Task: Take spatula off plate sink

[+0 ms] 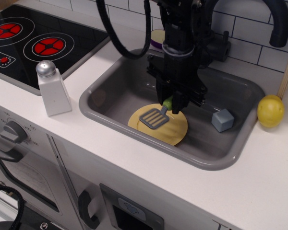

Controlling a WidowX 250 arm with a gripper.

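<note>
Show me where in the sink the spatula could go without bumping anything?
The sink floor is bare at the left, between its left wall and the plate, and along the back wall. It is crowded near the blue block. The gripper holds the spatula over the plate.

I see grey sink [110, 112], pale yellow plate [175, 130]. Spatula [155, 117]: dark grey slotted head, green handle. Gripper [174, 101] black. Cube [222, 120] lt blue. Ball [270, 111] yellow. Shaker [52, 88] white w/ silver cap. Hob [33, 40] black, red rings. Tap [216, 38] black; wall tiles [249, 38] white.
</note>
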